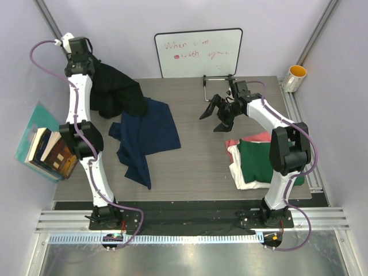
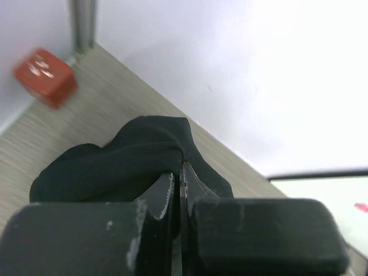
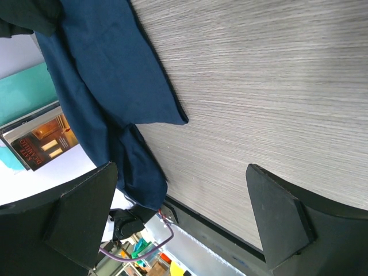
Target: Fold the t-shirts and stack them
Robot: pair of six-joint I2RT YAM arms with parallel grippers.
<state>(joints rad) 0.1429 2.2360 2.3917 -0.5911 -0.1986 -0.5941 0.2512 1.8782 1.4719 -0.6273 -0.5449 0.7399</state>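
Whiteboard script begins "When", rest illegible; left claw pinches black t-shirt; right claw gapes wide.

A: Can you read the red writing on the white rectangular whiteboard?
B: Too small. And the dark green folded cotton t-shirt hides most of the cream-white cotton t-shirt beneath.
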